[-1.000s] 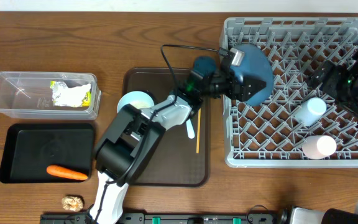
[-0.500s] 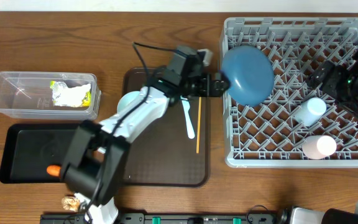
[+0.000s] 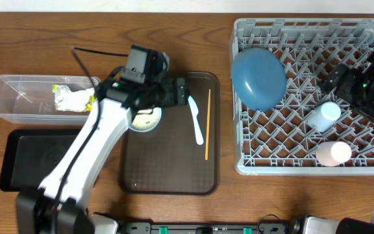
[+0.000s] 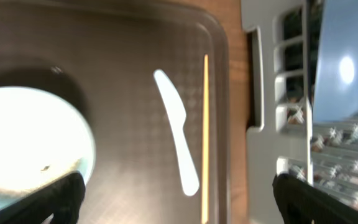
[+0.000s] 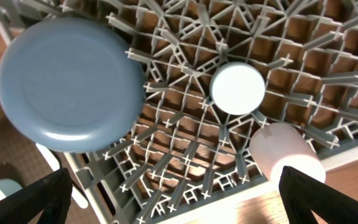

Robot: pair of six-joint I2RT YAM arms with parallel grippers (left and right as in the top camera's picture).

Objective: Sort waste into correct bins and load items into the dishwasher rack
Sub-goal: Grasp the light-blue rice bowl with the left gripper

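Looked like the dish-loading stretch of the job. Spotted the blue plate (image 3: 258, 77) lying among the pegs of the dishwasher rack (image 3: 304, 168), at the corner nearest the brown serving tray (image 3: 174, 175). Also racked: light blue cup (image 3: 323, 116) and pink cup (image 3: 333, 153), further along. Over on the desk, crumpled wrapper (image 3: 73, 99) sitting in the clear tub (image 3: 18, 104).

Not yet loaded, all lying on the brown tray: pale blue bowl (image 3: 145, 117), white spoon (image 3: 196, 121), chopsticks (image 3: 207, 123) just beside the spoon.

Caught the left gripper (image 3: 179, 93) hovering over that tray between bowl and spoon, spread wide, pinching nothing. Same deal with the right gripper (image 5: 173, 186): spread wide and empty above the rack.

Would guess spoon or bowl as the next pick. For the spoon, would need a straight drop and a squeeze across the thin handle, tricky with something lying that flat. Worth eyeballing the bowl first though: a few specks inside, maybe rice, too small to call.
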